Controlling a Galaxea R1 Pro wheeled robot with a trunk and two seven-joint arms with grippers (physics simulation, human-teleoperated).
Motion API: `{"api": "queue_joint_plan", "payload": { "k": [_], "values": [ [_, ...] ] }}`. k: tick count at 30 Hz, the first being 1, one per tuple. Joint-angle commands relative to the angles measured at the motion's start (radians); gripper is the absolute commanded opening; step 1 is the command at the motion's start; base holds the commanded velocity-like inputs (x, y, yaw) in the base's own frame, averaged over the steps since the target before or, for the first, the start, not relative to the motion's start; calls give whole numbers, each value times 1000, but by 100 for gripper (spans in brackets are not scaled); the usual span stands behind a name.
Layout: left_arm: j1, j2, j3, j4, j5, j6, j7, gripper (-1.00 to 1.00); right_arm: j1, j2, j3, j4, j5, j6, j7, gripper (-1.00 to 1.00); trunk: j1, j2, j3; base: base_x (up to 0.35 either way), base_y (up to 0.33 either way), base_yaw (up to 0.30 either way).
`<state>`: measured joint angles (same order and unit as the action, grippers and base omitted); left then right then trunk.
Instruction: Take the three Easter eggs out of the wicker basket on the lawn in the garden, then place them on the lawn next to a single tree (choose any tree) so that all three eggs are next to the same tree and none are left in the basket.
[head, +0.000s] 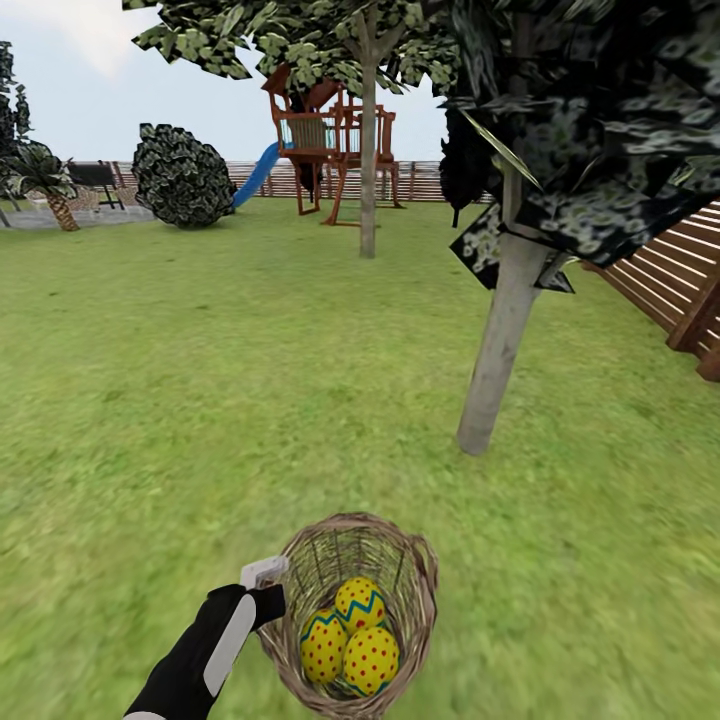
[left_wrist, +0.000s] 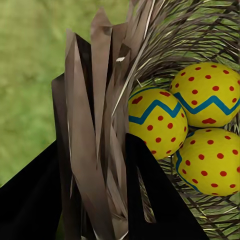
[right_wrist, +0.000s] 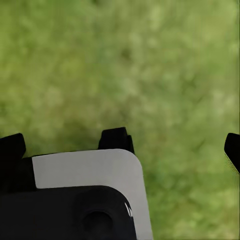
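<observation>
While the left end effector (left_wrist: 95, 200) is clamped on the rim wall of the wicker basket (head: 415, 570), with one dark finger (left_wrist: 150, 200) inside the basket and the other outside it, the basket appears tilted, its opening turned toward the head camera. All three Easter eggs (head: 350, 638) lie together inside the basket, touching each other: one egg (head: 359, 603) is above the other two, one egg (head: 322, 645) is on the side nearer to the left end effector, and one egg (head: 371, 660) is on the far side from it. In the left wrist view the woven twigs of the rim stand between the two fingers, and the eggs are just beside the inner finger.

The basket is over the lawn (head: 200, 400), near the tree (head: 500, 340) with the pale grey trunk, which stands beyond the basket. Farther behind the basket there is a second tree (head: 368, 150) and a wooden play tower (head: 335, 135) with a blue slide (head: 255, 175). A wooden fence (head: 680, 280) runs beside the near tree.

The right end effector (right_wrist: 172, 145) hangs over bare grass, its fingers apart and holding nothing.
</observation>
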<state>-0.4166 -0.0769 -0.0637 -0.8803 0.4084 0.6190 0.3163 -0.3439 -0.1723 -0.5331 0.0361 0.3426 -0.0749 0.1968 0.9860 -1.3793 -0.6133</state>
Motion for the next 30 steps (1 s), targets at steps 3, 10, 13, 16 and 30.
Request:
{"api": "queue_joint_plan", "payload": {
  "k": [3,10,13,16,30],
  "values": [
    [-1,0,-2,-2,18,-1,9,-100,-1,-1,-7,5,9,-6,0,100,1,-1,-1,338,0,0],
    [-1,0,-2,-2,18,-1,9,-100,-1,-1,-7,7,9,-6,-2,100,1,-1,-1,338,0,0],
    [-1,0,-2,-3,18,-1,9,-100,-1,-1,-6,7,9,-6,-1,100,1,-1,-1,338,0,0],
    [-1,0,-2,-3,18,-1,9,-100,-1,-1,-5,8,9,-6,-2,100,1,-1,-1,338,0,0],
    [-1,0,-2,-1,19,-1,9,-100,-1,1,-5,10,9,-7,-2,100,1,-1,-1,338,0,0]
  ]
}}
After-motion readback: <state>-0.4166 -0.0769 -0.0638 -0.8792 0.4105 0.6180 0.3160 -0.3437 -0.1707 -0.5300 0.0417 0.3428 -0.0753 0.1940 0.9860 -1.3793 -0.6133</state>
